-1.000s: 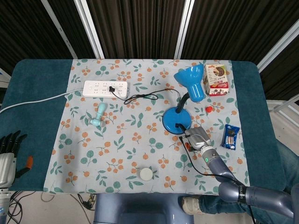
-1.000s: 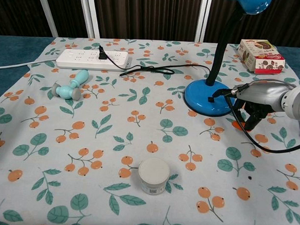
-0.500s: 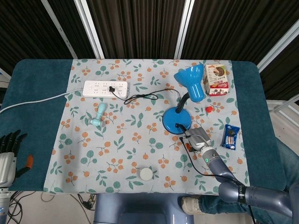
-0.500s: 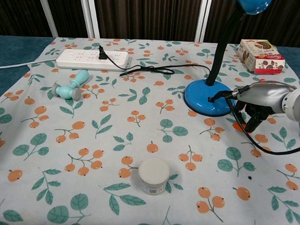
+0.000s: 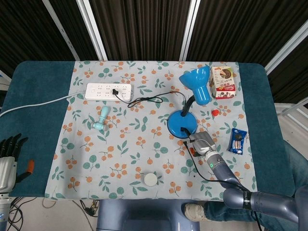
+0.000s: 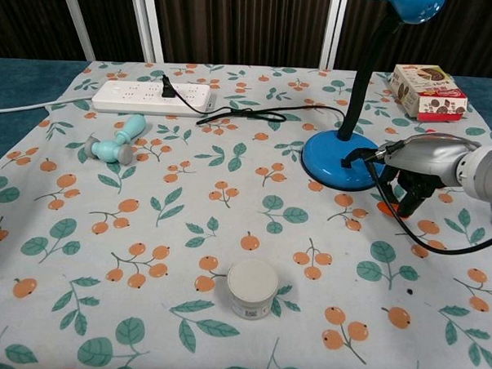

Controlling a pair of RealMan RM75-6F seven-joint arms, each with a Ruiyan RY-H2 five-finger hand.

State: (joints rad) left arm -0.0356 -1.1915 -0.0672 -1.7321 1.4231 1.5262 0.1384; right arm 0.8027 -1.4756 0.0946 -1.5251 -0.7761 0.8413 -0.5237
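Head view, right hand: the right hand (image 5: 203, 143) is sitting lower right of centre, pressed up against the front rim of the blue desk lamp (image 5: 189, 107), with a black cable (image 5: 199, 168) looping under it. Fingers look curled in by the lamp's switch, but from up here I honestly can't tell if they're pinching anything.
Head view, left hand: the left hand (image 5: 8, 161) is hanging at the far lower left edge, off the cloth, fingers apart and holding nothing.
Head view, lamp: standing right of centre on the floral tablecloth (image 5: 120, 144), shade tipped toward the upper right, cord running to the white power strip (image 5: 109, 91) at upper left.
Chest view, right hand: the fingertips (image 6: 376, 153) are poking at the lamp base (image 6: 338, 160) at middle right, touching or just about.
Chest view, step: looks like it's working the switch on the base; the next move probably wants a short firm press straight down without shoving the base.
Chest view, writing: the snack box (image 6: 427, 91) at upper right shows chocolate biscuits, text too small to read. The white jar (image 6: 252, 288) at bottom centre has a label, unreadable too.
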